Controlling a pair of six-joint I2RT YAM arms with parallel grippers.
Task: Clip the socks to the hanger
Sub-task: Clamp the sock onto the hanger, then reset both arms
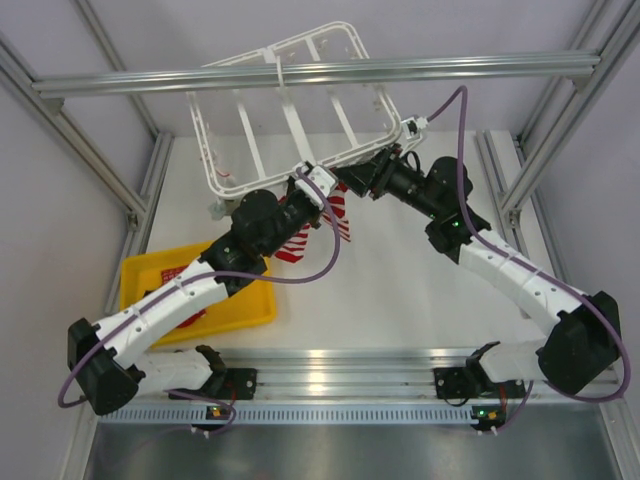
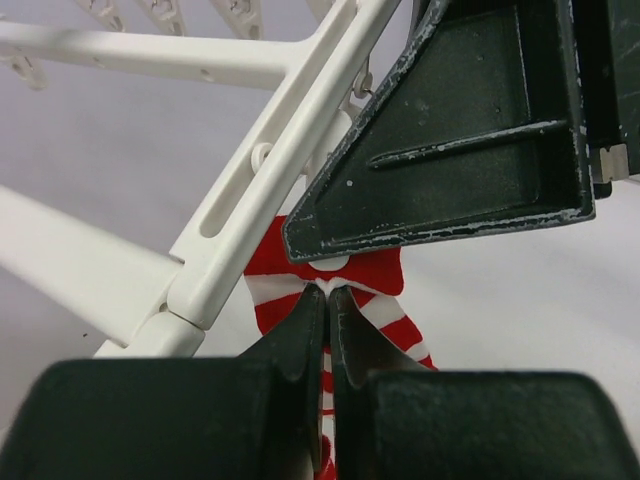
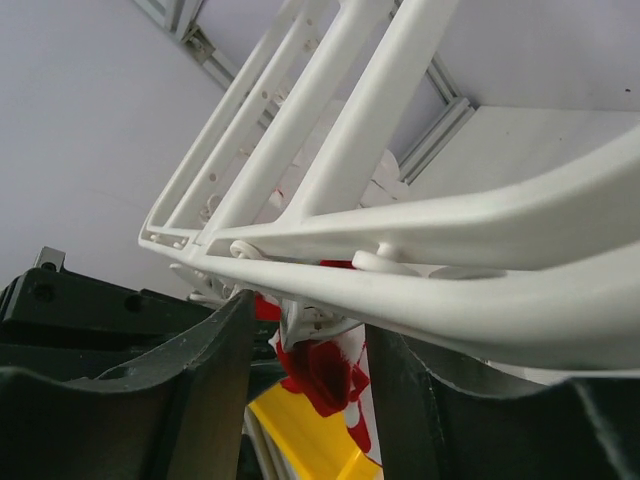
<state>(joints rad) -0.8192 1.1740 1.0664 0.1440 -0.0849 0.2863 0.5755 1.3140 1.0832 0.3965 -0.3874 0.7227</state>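
Observation:
The white hanger [image 1: 250, 140] hangs tilted from the upper rail. At its near edge, my left gripper [image 1: 322, 193] is shut on the top of a red-and-white striped sock [image 1: 305, 240]. In the left wrist view the fingertips [image 2: 328, 292] pinch the sock [image 2: 375, 275] just under the hanger bar [image 2: 270, 170]. My right gripper [image 1: 350, 180] meets it from the right. It is open [image 3: 308, 320], with its fingers on either side of a small white clip [image 3: 318, 318]. The clip hangs from the hanger [image 3: 420, 240], and the sock [image 3: 325, 375] dangles from the clip.
A yellow tray [image 1: 245, 300] lies on the table at the left under my left arm, with something red [image 1: 190, 318] in it. Aluminium rails [image 1: 320, 72] cross above the hanger and frame the sides. The right gripper's black finger [image 2: 450, 140] looms close over my left jaws.

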